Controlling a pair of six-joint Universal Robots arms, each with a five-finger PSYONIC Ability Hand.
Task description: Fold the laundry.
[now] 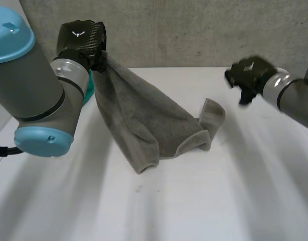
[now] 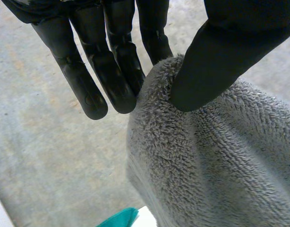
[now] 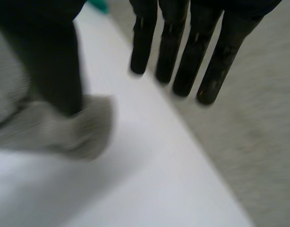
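Note:
A grey towel (image 1: 144, 120) hangs from my left hand (image 1: 84, 37), which is raised at the table's back left. In the left wrist view the thumb (image 2: 220, 56) pinches the towel's top corner (image 2: 220, 165) against the fingers. The cloth slopes down to the table, where its lower part lies bunched with a loose corner (image 1: 214, 113) standing up at the right. My right hand (image 1: 249, 73) hovers to the right of that corner, apart from it. In its wrist view the fingers (image 3: 183, 52) are straight and hold nothing, with the towel corner (image 3: 83, 127) beside the thumb.
The white table (image 1: 219, 201) runs back to a grey concrete wall (image 1: 194, 30). A teal object (image 1: 89, 93) sits behind my left arm near the table's back edge, and its edge (image 2: 119, 218) also appears below the towel in the left wrist view.

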